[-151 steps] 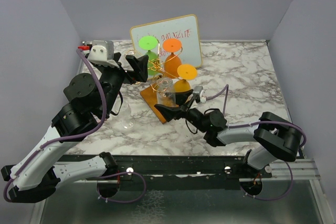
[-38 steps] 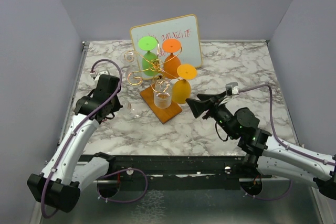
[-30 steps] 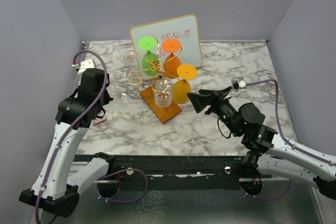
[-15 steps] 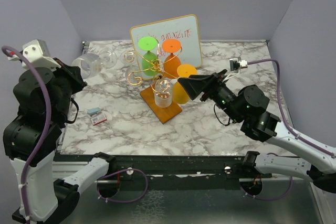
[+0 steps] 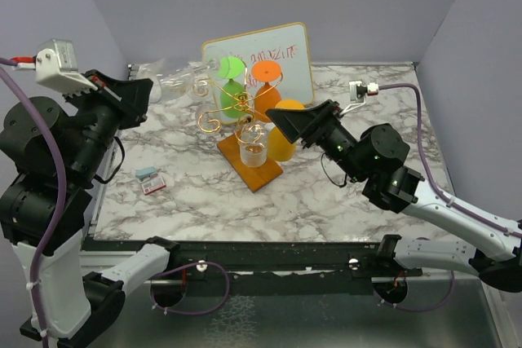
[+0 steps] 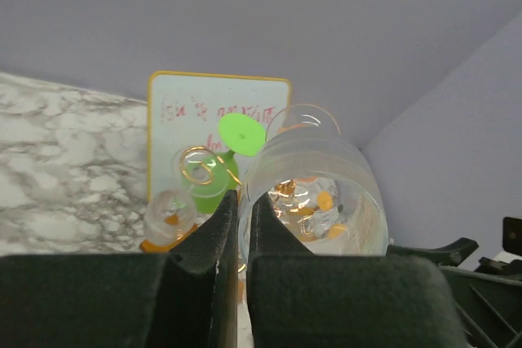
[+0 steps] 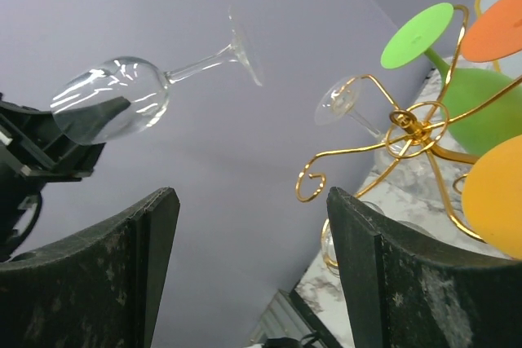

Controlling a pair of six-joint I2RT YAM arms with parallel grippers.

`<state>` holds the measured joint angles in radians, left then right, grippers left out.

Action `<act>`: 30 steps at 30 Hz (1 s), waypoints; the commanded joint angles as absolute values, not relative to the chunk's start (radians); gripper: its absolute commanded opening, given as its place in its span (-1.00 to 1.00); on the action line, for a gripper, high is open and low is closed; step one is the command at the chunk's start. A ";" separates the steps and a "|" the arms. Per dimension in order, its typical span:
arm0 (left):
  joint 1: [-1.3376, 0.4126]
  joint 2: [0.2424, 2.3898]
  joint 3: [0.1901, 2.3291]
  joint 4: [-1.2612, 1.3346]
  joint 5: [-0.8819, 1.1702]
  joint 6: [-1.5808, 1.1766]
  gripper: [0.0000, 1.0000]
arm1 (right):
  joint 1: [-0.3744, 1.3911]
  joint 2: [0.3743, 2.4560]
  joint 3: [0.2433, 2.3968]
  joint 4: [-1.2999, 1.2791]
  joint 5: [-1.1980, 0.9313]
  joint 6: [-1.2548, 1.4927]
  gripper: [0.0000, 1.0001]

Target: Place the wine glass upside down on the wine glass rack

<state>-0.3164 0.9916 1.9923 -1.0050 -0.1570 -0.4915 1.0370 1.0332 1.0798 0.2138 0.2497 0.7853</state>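
Clear wine glass (image 7: 110, 103) sits clamped in left claw (image 5: 145, 90), right claw (image 7: 249, 197) gapes, red whiteboard (image 5: 287, 53) scrawl unreadable.

A gold-framed whiteboard (image 5: 295, 67) marked with red scribbles stands at the far edge of the marble bench (image 5: 204, 193). In front of it, a green glass (image 5: 232, 68), an orange glass (image 5: 267, 70) and an amber glass (image 5: 280, 144) hang foot-up. Two small cards (image 5: 150, 182) lie side by side near the left edge.
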 commanded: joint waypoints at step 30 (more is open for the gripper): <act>-0.611 1.231 1.574 0.156 0.250 -0.806 -1.00 | 1.040 1.100 1.115 0.733 0.786 1.104 0.47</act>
<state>-0.5571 1.2312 1.5902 0.0509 0.3286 -0.8413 1.0370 1.0752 1.0950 0.5617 0.6960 1.1519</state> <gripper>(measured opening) 0.026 0.737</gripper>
